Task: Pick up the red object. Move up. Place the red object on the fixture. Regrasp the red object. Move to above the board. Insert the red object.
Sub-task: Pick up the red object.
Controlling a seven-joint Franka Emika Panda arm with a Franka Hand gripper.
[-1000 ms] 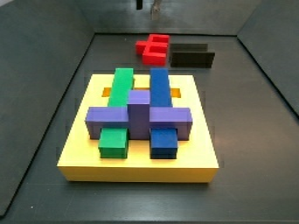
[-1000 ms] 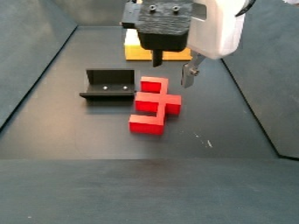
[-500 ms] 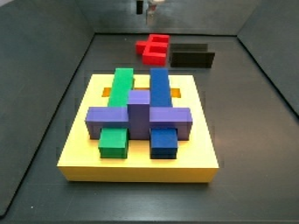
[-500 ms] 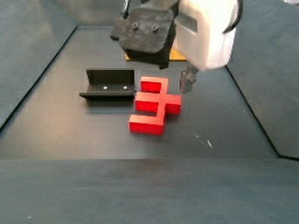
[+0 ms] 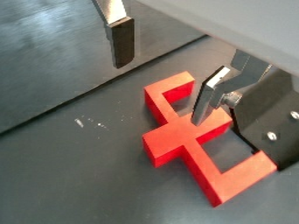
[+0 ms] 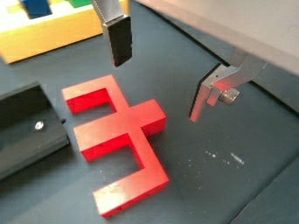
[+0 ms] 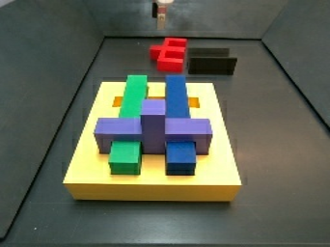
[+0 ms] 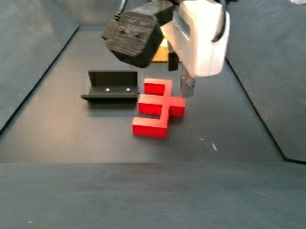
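The dark grey floor carries the red object beside the fixture, the board well apart; the gripper hangs open above.

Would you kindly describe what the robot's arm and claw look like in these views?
The claw, above the floor by the red object, has two flat silver plate fingers tipped with dark pads, one showing a small bolt. In a side view the arm's last link is a glossy white housing beside a black block-shaped wrist unit.
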